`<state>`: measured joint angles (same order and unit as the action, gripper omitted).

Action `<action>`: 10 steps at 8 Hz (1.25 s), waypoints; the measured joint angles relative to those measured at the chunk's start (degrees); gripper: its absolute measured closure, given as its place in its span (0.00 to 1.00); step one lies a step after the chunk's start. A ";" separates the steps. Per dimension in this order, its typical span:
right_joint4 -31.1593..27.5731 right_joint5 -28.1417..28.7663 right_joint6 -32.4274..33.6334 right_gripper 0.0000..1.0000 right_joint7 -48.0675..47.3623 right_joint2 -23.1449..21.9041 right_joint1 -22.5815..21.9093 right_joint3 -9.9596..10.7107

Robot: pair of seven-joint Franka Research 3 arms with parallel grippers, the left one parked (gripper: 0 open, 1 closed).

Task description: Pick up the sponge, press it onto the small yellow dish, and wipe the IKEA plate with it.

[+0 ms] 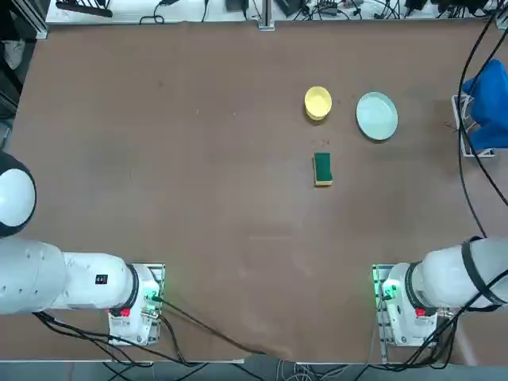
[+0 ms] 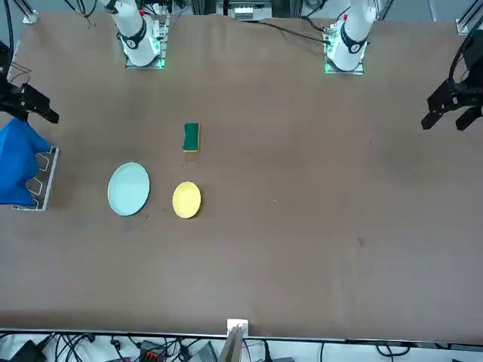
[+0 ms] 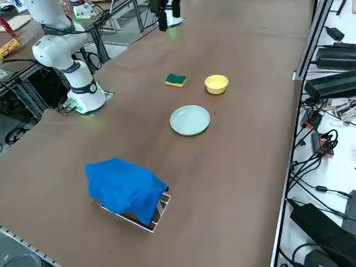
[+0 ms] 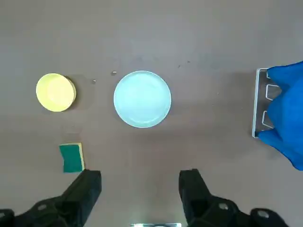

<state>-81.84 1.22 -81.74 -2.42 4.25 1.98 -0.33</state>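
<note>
Spread claw, sponge waiting

The right claw (image 4: pixel 140 182) hangs empty, fingers parted. Beyond it, the sponge (image 1: pixel 322 169) lies inward from the bench's right edge: likely light, squashy, best pinched across its narrow sides; scratchy green over yellow foam. The round yellow dish (image 1: pixel 317 102) looks smooth, possibly slippery.

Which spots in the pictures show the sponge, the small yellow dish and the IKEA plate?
Sponge (image 1: pixel 322 167): top view, green top.
Small yellow dish (image 3: pixel 216 83): right side view, inner bowl.
IKEA plate (image 4: pixel 142 99): right wrist view, centre.
</note>
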 joint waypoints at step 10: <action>-29.47 0.07 -14.86 0.00 -11.01 -7.82 -12.11 -0.39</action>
<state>-111.32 1.29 -96.60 -13.42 -3.56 -10.13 -0.72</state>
